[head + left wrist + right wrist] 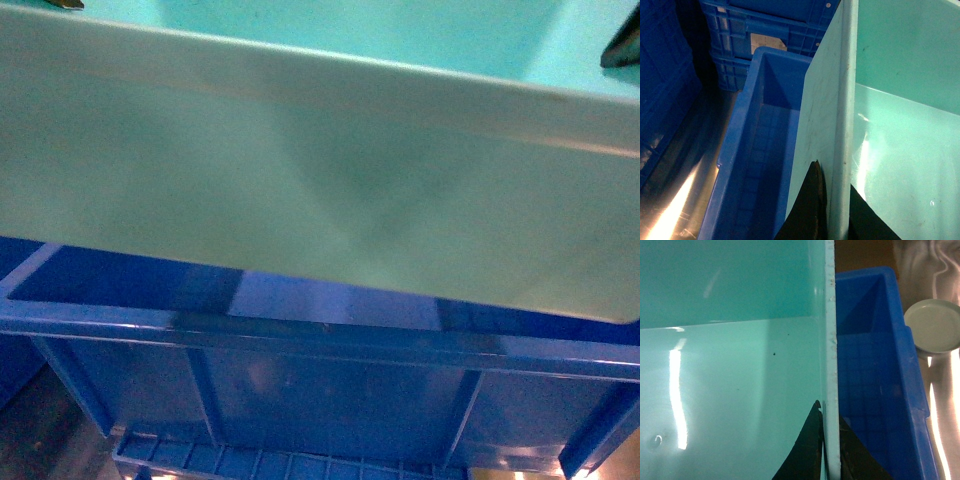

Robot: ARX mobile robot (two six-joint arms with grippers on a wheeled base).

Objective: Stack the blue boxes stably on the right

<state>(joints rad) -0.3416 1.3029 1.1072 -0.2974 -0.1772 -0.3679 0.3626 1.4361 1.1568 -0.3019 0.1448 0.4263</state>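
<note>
Turquoise tub (320, 190) fills most of your head view, held up over the deep blue tub (330, 335), whose rim runs across just below its pale wall. On your left wrist camera the left gripper (836, 210) is clamped on the turquoise tub's end rim, one dark finger (807, 207) outside the wall and the other inside, with the deep blue tub's open interior directly beside and below that wall. Your right gripper (829, 450) pinches the opposite end rim in the same way (a finger on each face of the wall), and again the deep blue tub sits just past the edge. Ribbed dark-blue crates (765, 30) stand behind the deep blue tub in the left wrist view, and a round pale lid-like disc (934, 332) lies on the shiny metal surface (675, 190) just beside the tub in the right wrist view.
</note>
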